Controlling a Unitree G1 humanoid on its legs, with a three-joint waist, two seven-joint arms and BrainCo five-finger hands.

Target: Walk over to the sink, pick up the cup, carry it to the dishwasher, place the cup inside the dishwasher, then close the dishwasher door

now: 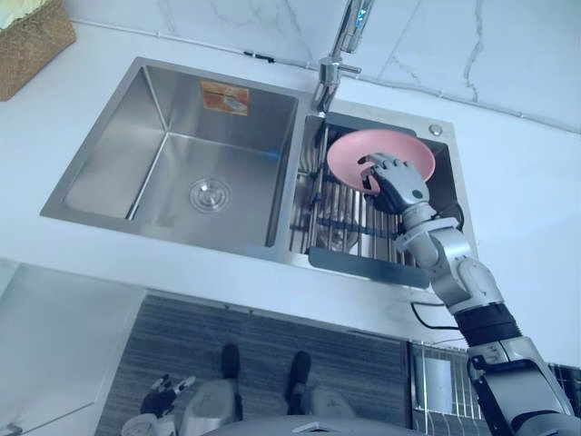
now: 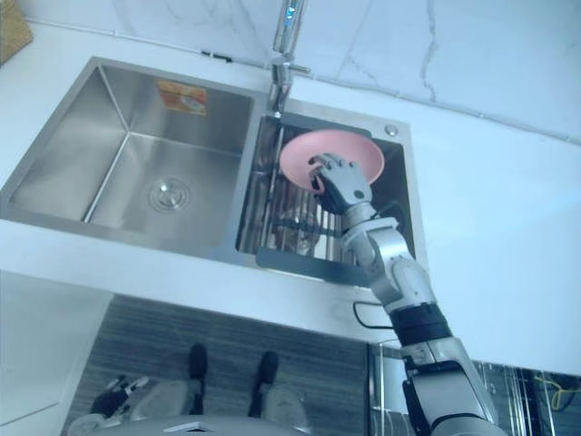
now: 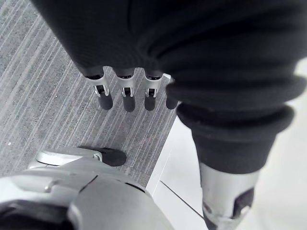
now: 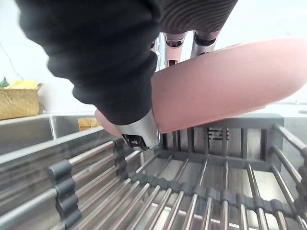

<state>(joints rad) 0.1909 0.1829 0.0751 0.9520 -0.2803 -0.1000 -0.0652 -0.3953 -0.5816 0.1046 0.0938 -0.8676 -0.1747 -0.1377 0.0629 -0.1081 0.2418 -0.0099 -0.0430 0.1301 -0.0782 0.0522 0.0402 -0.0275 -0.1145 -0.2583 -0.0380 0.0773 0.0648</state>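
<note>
A pink shallow dish (image 1: pixel 363 150) is held tilted above the slatted rack (image 1: pixel 349 232) over the sink's right basin. My right hand (image 1: pixel 397 184) is on the dish's near rim. In the right wrist view its thumb (image 4: pixel 136 124) sits under the pink dish (image 4: pixel 216 91) and its fingers (image 4: pixel 175 40) curl over the top, pinching it. My left hand (image 1: pixel 163 389) hangs low by my side above the striped floor, its fingers (image 3: pixel 125 98) straight and holding nothing. What my right hand holds looks like a dish, not a cup.
The steel left basin (image 1: pixel 182 163) has a drain and a sticker on its back wall. A tall faucet (image 1: pixel 340 45) rises behind the divider. A woven basket (image 1: pixel 27 36) stands on the white counter (image 1: pixel 526 209) at far left. A wire rack (image 1: pixel 440 381) shows low right.
</note>
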